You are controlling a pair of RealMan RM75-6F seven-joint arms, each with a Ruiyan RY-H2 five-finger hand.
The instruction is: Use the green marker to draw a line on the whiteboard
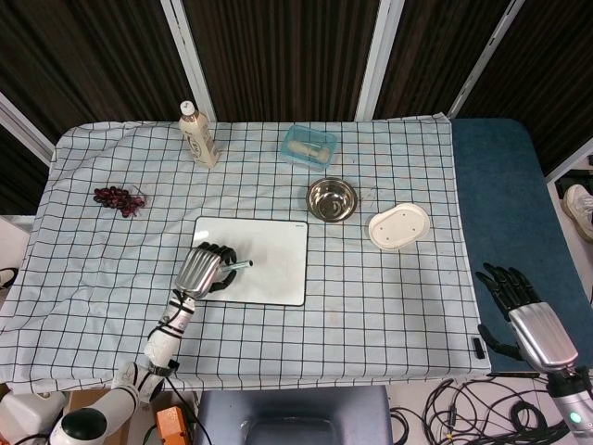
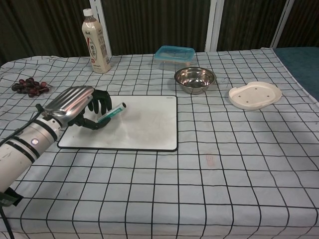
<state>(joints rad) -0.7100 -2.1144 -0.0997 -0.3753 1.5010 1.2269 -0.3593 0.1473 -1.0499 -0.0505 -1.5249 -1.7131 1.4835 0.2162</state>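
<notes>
Drawing looks underway: left hand (image 2: 75, 107) grips the green-barrelled marker (image 2: 111, 113) over the nine o'clock edge of the white rectangular whiteboard (image 2: 149, 124); next, tip contact must hold. Right hand (image 1: 523, 311) idles, fingers spread.

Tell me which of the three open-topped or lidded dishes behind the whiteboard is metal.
The round steel bowl, shiny and reflective, in the middle. The container behind it is clear blue plastic, and the plate to its right is cream.

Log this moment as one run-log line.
left hand: holds green marker over whiteboard | line: none visible | right hand: open, off table | stage: drawing
</notes>
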